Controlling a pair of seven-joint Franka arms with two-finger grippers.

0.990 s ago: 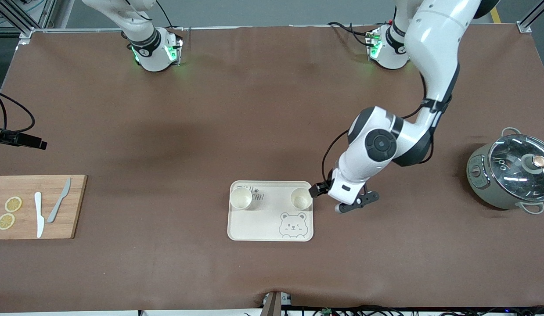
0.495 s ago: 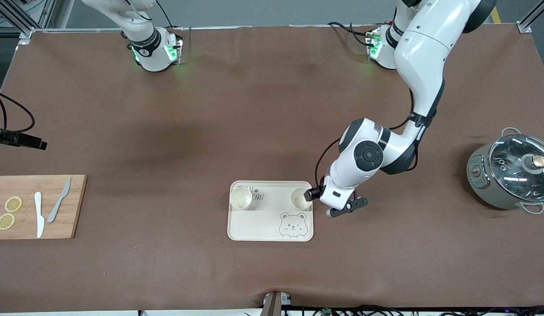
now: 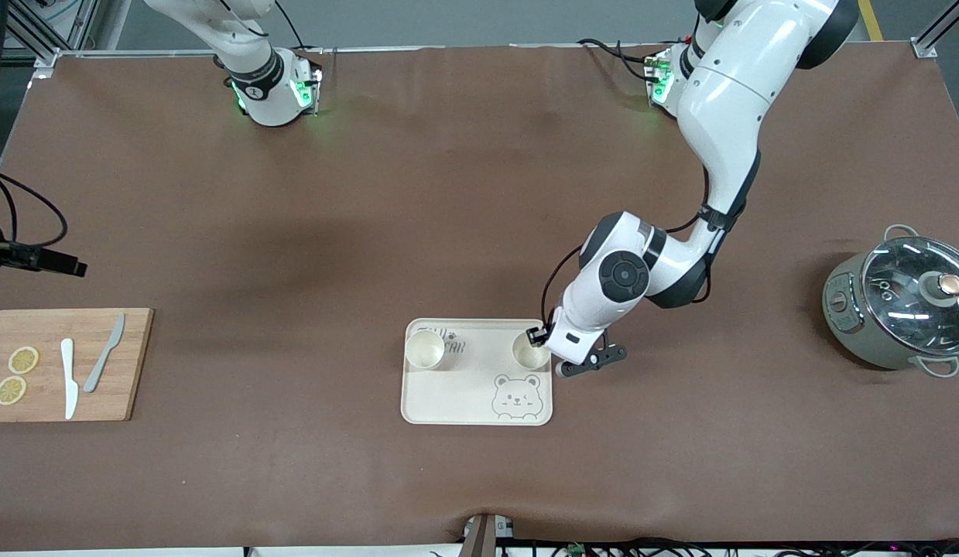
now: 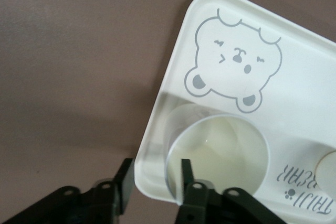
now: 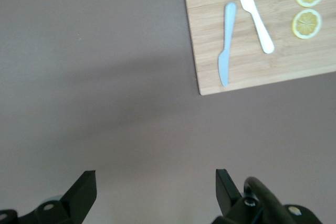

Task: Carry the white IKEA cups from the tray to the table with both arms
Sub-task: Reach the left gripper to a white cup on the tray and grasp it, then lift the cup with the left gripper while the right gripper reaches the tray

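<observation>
Two white IKEA cups stand upright on the cream bear-print tray: one at the tray's corner toward the left arm's end, the other at the corner toward the right arm's end. My left gripper is half open, closing on the first cup. In the left wrist view the left gripper straddles that cup's wall and the tray rim, one finger inside the cup, one outside the tray. My right gripper is open and empty, high over bare table; the front view shows it at the left edge.
A wooden cutting board with two knives and two lemon slices lies at the right arm's end; it also shows in the right wrist view. A grey pot with a glass lid stands at the left arm's end.
My left arm has swung toward the tray, bringing its gripper from beside the tray to the cup's rim. The cups have not moved and the right arm has moved a little.
</observation>
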